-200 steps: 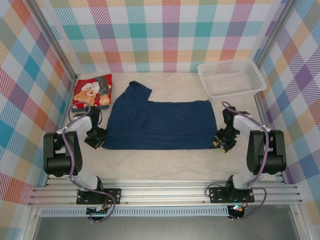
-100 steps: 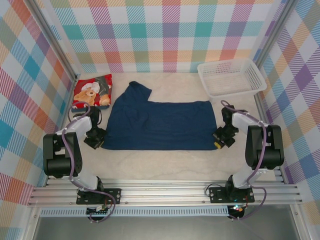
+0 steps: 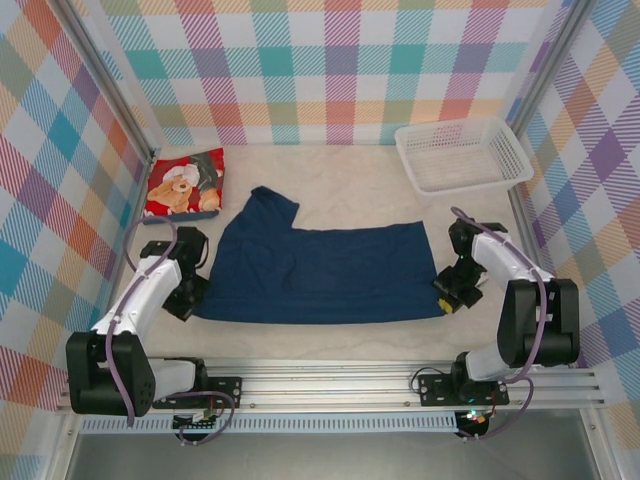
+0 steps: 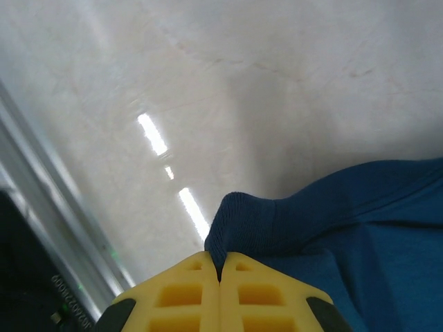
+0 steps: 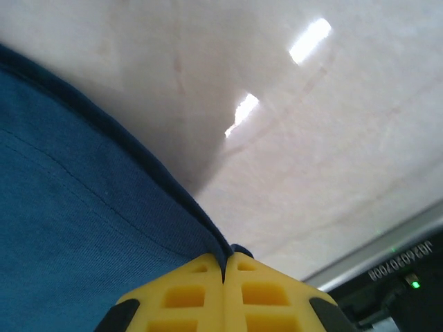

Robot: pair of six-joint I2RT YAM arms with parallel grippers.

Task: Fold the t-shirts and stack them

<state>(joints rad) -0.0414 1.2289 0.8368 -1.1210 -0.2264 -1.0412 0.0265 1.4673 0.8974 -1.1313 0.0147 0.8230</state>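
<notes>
counter [image 3: 340,335]: pale, marbled surface. We see bare strips along the near and far sides, w/ plaid walls around it.

navy t-shirt [image 3: 320,265]: biggest cloth item, lying mid-counter and spread mostly flat. Long axis runs left-right across the counter, approx. parallel to the near rail. One lobe pokes out at the far-left corner and points twd the back wall. Near edge is fairly straight. The right end is squared off, and the left end slants.

basket [image 3: 455,128]: white mesh, in the far-right corner, well apart from the navy t-shirt.

red t-shirt [image 3: 185,183]: folded into a small packet in the far-left corner, teddy pic face up. It sits slightly tilted, just beside the navy lobe; we can't tell if they touch.

left end effector [image 3: 190,295]: at the near-left corner of the navy t-shirt. In the wrist view the left end effector [image 4: 220,266] has its yellow fingers [image 4: 180,297] pressed together, clenched on a ribbed fold of navy cloth [image 4: 360,221].

right end effector [image 3: 448,298]: at the near-right corner of the same shirt. In the wrist view the right end effector [image 5: 223,261] has its yellow fingers [image 5: 180,297] pressed together too, pinching the dark hem of the navy cloth [image 5: 76,228] w/ counter beyond.
</notes>
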